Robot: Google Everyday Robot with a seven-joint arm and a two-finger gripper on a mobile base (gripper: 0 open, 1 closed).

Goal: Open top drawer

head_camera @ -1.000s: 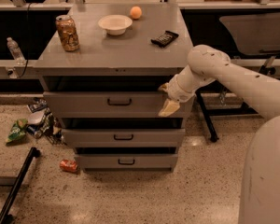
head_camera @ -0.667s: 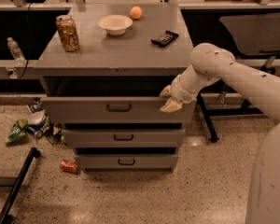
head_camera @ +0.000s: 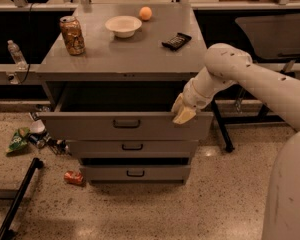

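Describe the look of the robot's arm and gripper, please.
The arm is off-white, smooth and tubular, with a rounded bulging joint and a few small dark dots. The gripper, at the right end of the top drawer, is pale cream-yellow.

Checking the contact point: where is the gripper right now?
In the camera view the gripper sits at the right end of the upper front edge of the top drawer, right of its handle, below the cabinet top.
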